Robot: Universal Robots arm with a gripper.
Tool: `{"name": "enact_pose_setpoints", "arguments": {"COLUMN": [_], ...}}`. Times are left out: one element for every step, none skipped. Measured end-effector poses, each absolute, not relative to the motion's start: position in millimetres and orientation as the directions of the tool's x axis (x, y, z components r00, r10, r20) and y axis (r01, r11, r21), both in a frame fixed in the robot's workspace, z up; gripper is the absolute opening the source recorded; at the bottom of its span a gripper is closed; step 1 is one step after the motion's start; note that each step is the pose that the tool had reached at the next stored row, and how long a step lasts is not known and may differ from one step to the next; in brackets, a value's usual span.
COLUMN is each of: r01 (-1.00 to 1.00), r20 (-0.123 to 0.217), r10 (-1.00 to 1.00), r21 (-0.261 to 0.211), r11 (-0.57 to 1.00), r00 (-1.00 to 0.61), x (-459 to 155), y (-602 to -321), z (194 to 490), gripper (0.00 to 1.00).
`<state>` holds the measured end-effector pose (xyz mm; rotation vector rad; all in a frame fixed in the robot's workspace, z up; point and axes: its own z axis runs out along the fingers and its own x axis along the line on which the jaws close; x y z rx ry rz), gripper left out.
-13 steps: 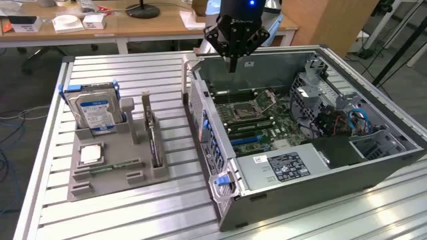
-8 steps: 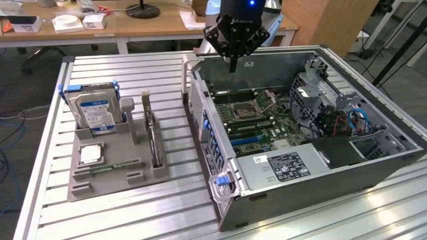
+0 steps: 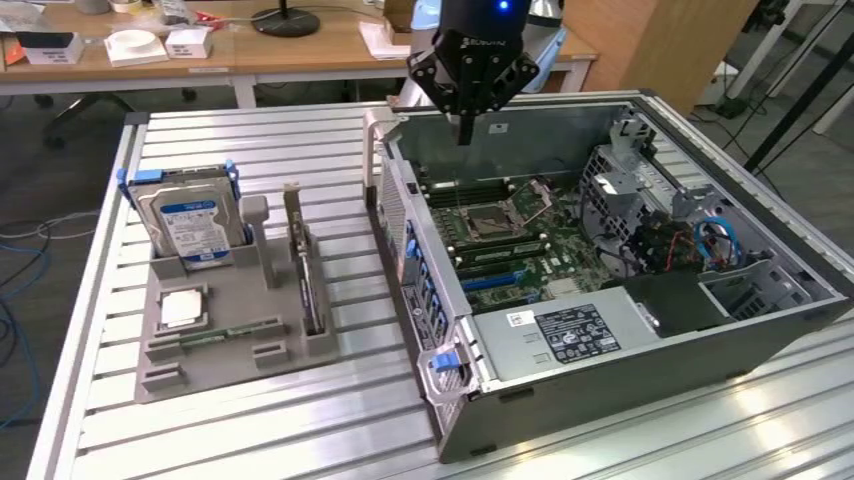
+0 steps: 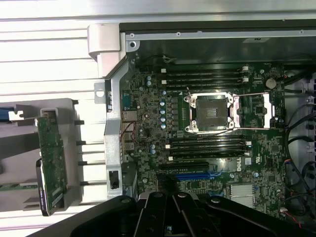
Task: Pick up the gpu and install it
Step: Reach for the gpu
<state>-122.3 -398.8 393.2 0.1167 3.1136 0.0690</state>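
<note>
- Gpu (image 3: 306, 285) (image 4: 51, 160): thin flat rectangular card, black on one face and circuit board on the other. It stands on its long edge in a slot of the holder, on the side towards the computer case. Nothing grips it, and it is well apart from the gripper.
- Holder (image 3: 220, 355): grey plastic fixture with slots and pockets. It lies on the table at the exterior view's left of the case.
- Hard drive (image 3: 191, 225): silver box with a blue-and-white label. It stands upright in a blue-edged bracket at the far end of the holder, at the exterior view's left of the gpu.
- Processor chip (image 3: 180, 305): square silver plate lying flat in a holder pocket, near of the hard drive.
- Gripper (image 3: 465, 132) (image 4: 173, 207): black two-finger tool on the arm. Its fingers are pressed together and grasp nothing. It hangs above the far side of the open case, over the motherboard.
- Computer case (image 3: 627, 390): dark grey metal tower lying on its side with the panel off, at the exterior view's right of the holder.
- Motherboard (image 3: 514, 255) (image 4: 148, 123): dark green board inside the case, carrying an open metal-framed processor socket (image 3: 491, 222) (image 4: 210, 111) and a blue expansion slot (image 4: 190, 175).
- Power supply (image 3: 574, 332): grey box with a black-and-white label, at the near side of the case.
- Table (image 3: 267, 140): ribbed aluminium surface bearing the holder and the case.
</note>
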Motion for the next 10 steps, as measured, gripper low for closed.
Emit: {"name": "enact_pose_setpoints", "arguments": {"r01": [0.074,0.074,0.074,0.074,0.074,0.074,0.074,0.075,0.075,0.075], "r20": [-0.023,-0.024,-0.024,-0.025,-0.026,-0.026,-0.027,-0.027,-0.027,-0.028], "r10": [0.075,0.075,0.075,0.075,0.075,0.076,0.076,0.076,0.076,0.076], "r21": [0.045,0.045,0.045,0.045,0.045,0.045,0.045,0.045,0.045,0.045], "r11": [0.996,0.996,0.996,0.996,0.996,0.996,0.996,0.996,0.996,0.996], "r00": [-0.997,-0.997,-0.997,-0.997,-0.997,-0.997,-0.997,-0.997,-0.997,-0.997], "x": [-123,-124,-126,-128,-130,-132,-134,-139,-142,-143], "y": [-399,-399,-399,-399,-399,-399,-399,-399,-399,-399], "z": [393,393,393,393,393,393,393,393,393,393], "gripper": [0.11,0.11,0.11,0.11,0.11,0.11,0.11,0.11,0.11,0.11]}}
